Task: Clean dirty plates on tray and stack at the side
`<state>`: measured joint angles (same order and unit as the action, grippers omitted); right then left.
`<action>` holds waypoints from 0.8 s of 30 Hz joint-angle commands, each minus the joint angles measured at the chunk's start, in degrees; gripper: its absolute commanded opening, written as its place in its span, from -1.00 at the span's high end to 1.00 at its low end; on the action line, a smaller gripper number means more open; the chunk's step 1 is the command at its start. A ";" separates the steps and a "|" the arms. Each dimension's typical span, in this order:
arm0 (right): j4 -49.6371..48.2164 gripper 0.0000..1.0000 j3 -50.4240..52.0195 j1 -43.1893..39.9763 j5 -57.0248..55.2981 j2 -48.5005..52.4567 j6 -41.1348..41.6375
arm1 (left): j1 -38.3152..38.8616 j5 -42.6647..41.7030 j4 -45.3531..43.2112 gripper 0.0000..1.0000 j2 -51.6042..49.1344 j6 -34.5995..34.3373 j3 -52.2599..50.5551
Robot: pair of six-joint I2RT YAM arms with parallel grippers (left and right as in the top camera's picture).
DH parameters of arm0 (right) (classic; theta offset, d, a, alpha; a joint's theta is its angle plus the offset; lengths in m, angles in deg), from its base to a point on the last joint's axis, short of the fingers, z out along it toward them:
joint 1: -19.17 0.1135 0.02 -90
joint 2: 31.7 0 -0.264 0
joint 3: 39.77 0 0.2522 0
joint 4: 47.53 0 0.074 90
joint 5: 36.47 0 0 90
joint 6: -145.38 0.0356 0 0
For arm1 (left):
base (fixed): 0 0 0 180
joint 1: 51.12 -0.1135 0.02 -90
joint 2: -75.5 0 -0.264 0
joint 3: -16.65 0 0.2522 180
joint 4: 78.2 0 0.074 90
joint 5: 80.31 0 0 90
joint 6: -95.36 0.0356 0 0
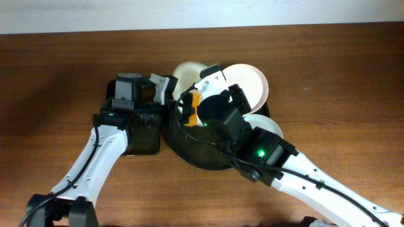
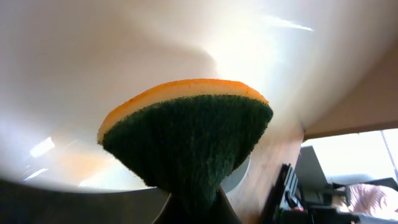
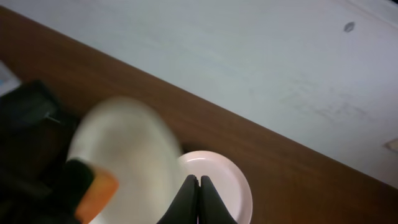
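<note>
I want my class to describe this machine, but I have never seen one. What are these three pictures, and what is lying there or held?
The machine is two robot arms at a wooden table. One picture looks down from above; the other two come from small cameras on each arm's wrist.

From above you see a round black tray, a smaller rectangular tray beside it, and three pale plates around the round tray's far side.

The left tool is shut on a sponge, orange with a green scouring face. Its camera shows the sponge close against a plate.

The right tool is shut too. Its picture is blurred, so I cannot tell whether it grips anything.
</note>
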<state>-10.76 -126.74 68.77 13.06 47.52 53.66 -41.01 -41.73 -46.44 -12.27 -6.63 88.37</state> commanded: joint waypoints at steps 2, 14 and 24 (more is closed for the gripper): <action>0.79 0.92 -1.01 0.37 2.78 -1.20 0.74 | -0.04 0.17 -5.35 1.00 -0.39 -4.57 0.37; 14.08 -0.11 -0.98 -21.88 44.19 4.76 14.93 | -4.17 13.00 2.45 1.00 0.02 -4.98 0.37; 5.68 0.28 -0.98 -29.33 58.10 30.73 15.52 | -4.13 17.42 8.50 1.00 0.02 -1.84 0.37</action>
<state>-3.86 -127.20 39.50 66.43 75.50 69.09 -45.10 -24.68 -37.91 -12.27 -10.11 88.37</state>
